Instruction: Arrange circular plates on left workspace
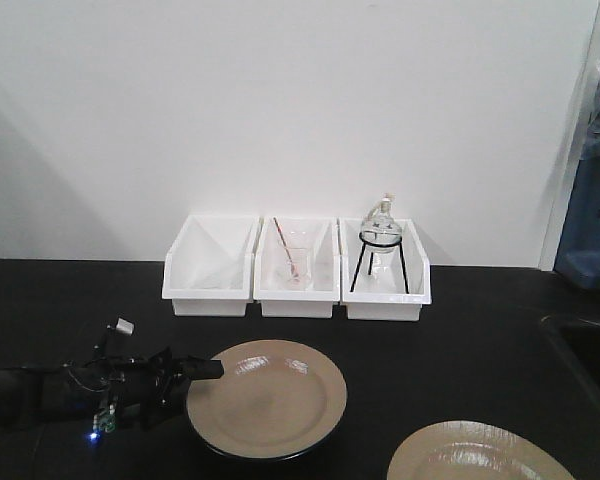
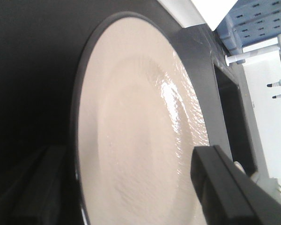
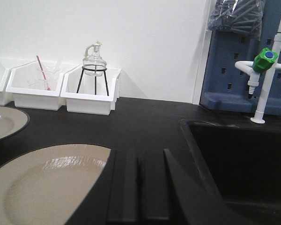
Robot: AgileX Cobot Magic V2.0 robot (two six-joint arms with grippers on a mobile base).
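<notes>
Against the white wall stand three white bins in a row on the black countertop [image 1: 460, 330]. The left bin [image 1: 208, 300] looks bare inside. The middle bin [image 1: 298, 302] holds a clear beaker [image 1: 296, 262] with a pink rod [image 1: 283, 245] leaning in it. The right bin [image 1: 384, 305] holds a black tripod stand [image 1: 380, 262] with a small glass flask [image 1: 381, 215] sitting on top of it.

In front of the bins, one tan plate [image 1: 267, 398] lies flat on the counter, roughly ahead of the middle bin. The left gripper [image 1: 205, 378] reaches in low from the left and meets this plate at its left rim. From the left wrist camera its fingers [image 2: 225, 183] stand wide apart with the plate's dark rim between them, one finger over the glossy top, so the jaws are spread and not clamped.

A second tan plate [image 1: 480, 455] lies nearer the front edge and to the right, apart from the first, between it and the sink [image 1: 592, 355]. The right gripper [image 3: 138, 154] points level, short of this plate and to its right, its two fingers pressed together with only a thin seam between them and nothing held.
</notes>
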